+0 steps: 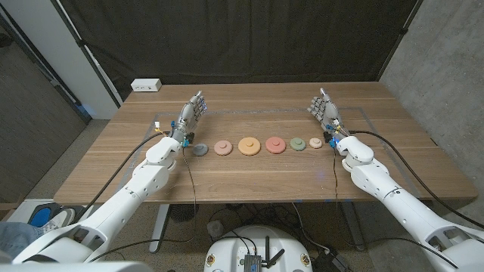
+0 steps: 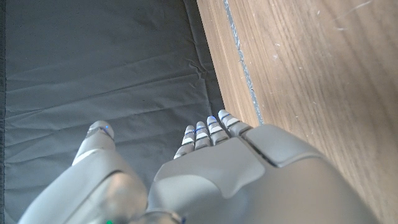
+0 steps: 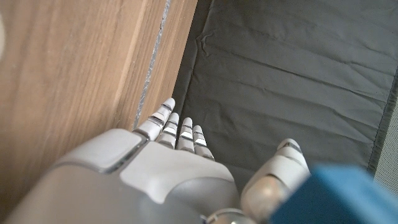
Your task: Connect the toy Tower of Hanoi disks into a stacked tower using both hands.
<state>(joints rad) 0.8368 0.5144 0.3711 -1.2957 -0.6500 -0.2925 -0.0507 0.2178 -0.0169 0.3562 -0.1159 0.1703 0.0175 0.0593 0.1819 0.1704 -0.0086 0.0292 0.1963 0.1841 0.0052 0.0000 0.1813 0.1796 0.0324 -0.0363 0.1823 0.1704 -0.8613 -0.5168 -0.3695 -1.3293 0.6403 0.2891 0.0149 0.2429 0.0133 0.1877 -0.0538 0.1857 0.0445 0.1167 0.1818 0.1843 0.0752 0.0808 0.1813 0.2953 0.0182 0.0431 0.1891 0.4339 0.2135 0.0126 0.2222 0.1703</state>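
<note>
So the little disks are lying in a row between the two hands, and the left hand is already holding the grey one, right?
Not quite. The disks do lie in a row between the hands, but the left hand holds nothing: the head view shows it open, with the grey disk lying untouched on the table near its wrist.

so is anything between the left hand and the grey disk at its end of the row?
Nothing visible. The left hand stands open behind the row's left end, and only bare table lies between it and the grey disk. The peach disk sits on the disk's other side.
</note>
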